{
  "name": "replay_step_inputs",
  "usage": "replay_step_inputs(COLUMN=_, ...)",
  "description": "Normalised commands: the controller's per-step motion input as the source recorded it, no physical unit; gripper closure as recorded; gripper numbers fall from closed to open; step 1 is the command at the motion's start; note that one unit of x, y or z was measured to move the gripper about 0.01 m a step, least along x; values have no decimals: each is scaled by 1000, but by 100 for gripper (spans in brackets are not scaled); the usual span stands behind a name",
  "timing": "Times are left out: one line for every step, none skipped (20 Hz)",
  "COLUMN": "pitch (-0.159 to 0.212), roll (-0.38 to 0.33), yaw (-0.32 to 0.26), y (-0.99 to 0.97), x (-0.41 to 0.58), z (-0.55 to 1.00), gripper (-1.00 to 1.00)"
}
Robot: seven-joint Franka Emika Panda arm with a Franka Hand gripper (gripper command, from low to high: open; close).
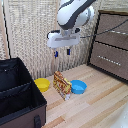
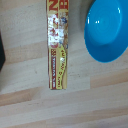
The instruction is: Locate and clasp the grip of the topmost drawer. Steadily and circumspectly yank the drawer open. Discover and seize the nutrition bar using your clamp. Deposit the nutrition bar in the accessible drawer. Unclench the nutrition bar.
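Exterior view: a bulky white arm hangs over a pale wooden tabletop [image 1: 100, 100]. Its end effector [image 1: 62, 51] points down, its two dark fingers spread with a clear gap between them, holding and touching nothing. Directly below it, well apart, one nutrition bar [image 1: 62, 83] stands on edge on the tabletop. One yellow bowl [image 1: 42, 84] sits just beside the bar toward the exterior view's left, and one blue bowl [image 1: 78, 87] just beside it toward the exterior view's right. A dark brown cabinet stands off to the exterior view's right of the end effector, with two drawers, both shut; the topmost drawer [image 1: 112, 30] lies roughly level with the end effector. One black fabric box [image 1: 19, 92] sits below and left.

Wrist view: the fingers are out of frame. The bar's narrow edge [image 2: 58, 50] shows, apart from the blue bowl [image 2: 106, 30]. Large red letters, cut off, and small yellow script cannot be read.
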Motion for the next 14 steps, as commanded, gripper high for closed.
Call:
replay_step_inputs(pitch=14, roll=-111, yaw=89, y=366, x=194, z=-6, gripper=-100)
replay_step_inputs(pitch=-106, roll=-190, yaw=212, y=-37, x=11, z=257, gripper=-100)
replay_step_inputs(pitch=-106, roll=-190, yaw=212, y=-37, x=11, z=257, gripper=-100)
replay_step_inputs(pitch=-97, roll=-198, yaw=212, y=-46, x=0, z=229, gripper=-100)
replay_step_inputs(pitch=-90, roll=-199, yaw=212, y=-49, x=0, z=234, gripper=-100)
replay_step_inputs(pitch=-87, roll=-196, yaw=212, y=-43, x=0, z=251, gripper=-100)
replay_step_inputs(pitch=-87, roll=-192, yaw=212, y=-40, x=0, z=269, gripper=-100)
replay_step_inputs(pitch=-89, roll=-188, yaw=212, y=-46, x=0, z=280, gripper=-100)
replay_step_inputs(pitch=-92, roll=-182, yaw=213, y=-60, x=0, z=286, gripper=-100)
replay_step_inputs(pitch=-95, roll=-182, yaw=214, y=-66, x=0, z=280, gripper=-100)
replay_step_inputs(pitch=-95, roll=-190, yaw=216, y=-74, x=0, z=243, gripper=-100)
replay_step_inputs(pitch=-97, roll=-199, yaw=216, y=-91, x=0, z=200, gripper=-100)
replay_step_inputs(pitch=-95, roll=-210, yaw=212, y=-103, x=0, z=160, gripper=-100)
replay_step_inputs(pitch=-94, roll=-225, yaw=207, y=-120, x=0, z=103, gripper=-100)
